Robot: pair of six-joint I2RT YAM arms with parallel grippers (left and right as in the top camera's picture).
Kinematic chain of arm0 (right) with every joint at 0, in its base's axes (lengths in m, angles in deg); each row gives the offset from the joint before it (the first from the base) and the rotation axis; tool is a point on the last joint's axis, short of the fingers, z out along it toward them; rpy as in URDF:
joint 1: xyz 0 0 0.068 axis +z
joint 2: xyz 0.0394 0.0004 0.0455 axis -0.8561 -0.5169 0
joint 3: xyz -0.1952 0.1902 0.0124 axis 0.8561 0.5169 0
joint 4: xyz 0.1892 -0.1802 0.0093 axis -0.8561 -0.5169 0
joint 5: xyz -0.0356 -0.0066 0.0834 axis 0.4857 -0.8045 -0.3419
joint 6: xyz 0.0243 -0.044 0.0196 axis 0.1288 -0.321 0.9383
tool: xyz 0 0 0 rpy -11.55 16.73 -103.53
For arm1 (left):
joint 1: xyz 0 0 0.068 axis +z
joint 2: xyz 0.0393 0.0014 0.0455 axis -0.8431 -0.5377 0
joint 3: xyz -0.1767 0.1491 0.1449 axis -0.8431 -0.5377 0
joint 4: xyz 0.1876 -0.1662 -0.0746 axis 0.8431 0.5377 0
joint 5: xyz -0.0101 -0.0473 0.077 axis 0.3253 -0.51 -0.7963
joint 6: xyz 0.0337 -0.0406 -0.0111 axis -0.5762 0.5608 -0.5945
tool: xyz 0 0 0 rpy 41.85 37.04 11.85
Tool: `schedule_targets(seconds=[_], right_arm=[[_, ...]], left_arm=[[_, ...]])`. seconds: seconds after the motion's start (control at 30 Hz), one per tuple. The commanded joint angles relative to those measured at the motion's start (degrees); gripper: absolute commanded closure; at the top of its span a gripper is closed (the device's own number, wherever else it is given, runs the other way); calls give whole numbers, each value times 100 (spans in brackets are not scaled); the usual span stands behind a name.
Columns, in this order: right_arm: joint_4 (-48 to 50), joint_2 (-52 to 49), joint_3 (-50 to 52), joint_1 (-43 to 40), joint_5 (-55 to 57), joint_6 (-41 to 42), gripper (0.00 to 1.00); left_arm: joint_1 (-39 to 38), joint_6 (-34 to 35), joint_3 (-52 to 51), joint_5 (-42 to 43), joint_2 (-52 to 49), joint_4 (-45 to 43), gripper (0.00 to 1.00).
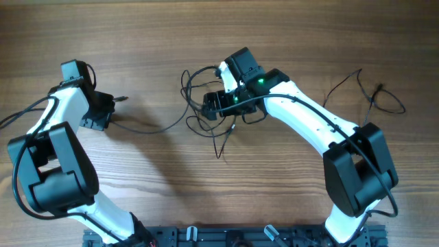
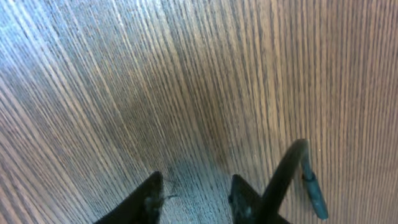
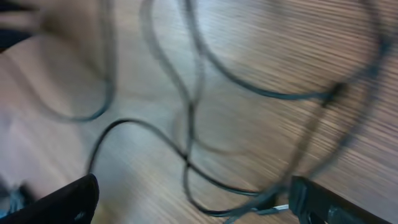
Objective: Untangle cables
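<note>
A knot of thin black cables (image 1: 199, 123) lies at the table's middle. One strand (image 1: 158, 129) runs left from it toward my left gripper (image 1: 110, 103). In the left wrist view that gripper (image 2: 196, 194) is open, with bare wood between the fingertips. A black cable (image 2: 289, 168) with a teal plug (image 2: 314, 194) passes just outside its right finger. My right gripper (image 1: 211, 104) hovers over the knot. In the right wrist view it (image 3: 193, 202) is wide open over blurred cable loops (image 3: 186, 130), with a silver-tipped plug (image 3: 280, 208) close to its right finger.
Another thin black cable (image 1: 374, 96) lies apart at the far right, beyond the right arm. Thicker black wires (image 1: 20, 116) run along the arms. The arm bases stand at the table's near edge.
</note>
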Motion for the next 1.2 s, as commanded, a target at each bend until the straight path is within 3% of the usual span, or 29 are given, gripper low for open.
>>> schedule_targets(seconds=[0.0, 0.1, 0.2, 0.3, 0.4, 0.53, 0.8, 1.0, 1.17], right_arm=[[-61, -20, -376, -24, -772, -684, 0], [-192, 81, -610, 92, -892, -1320, 0], [-328, 50, -603, 369, -369, -1858, 0], [-411, -50, -535, 717, 673, -2284, 0], [-501, -227, -531, 1034, 1694, -2837, 0], [-490, -385, -531, 1069, 2199, -3040, 1], [682, -595, -531, 1062, 1521, -2339, 0], [599, -601, -531, 1073, 1523, -2273, 0], [-326, -601, -531, 1045, 1847, -3209, 2]], left_arm=[[-15, 44, -68, 55, -68, -35, 37], [-17, 42, -68, 57, -68, -48, 18], [-15, 42, -68, 184, -68, -57, 15], [-15, 26, -68, 184, -68, -59, 0], [-15, 17, -68, 184, -68, -85, 0], [-17, -280, -68, 339, -68, -205, 0], [-15, -280, -68, 483, -68, -223, 0], [-15, -280, -68, 568, -68, -229, 0], [-17, -280, -68, 568, -68, -225, 0]])
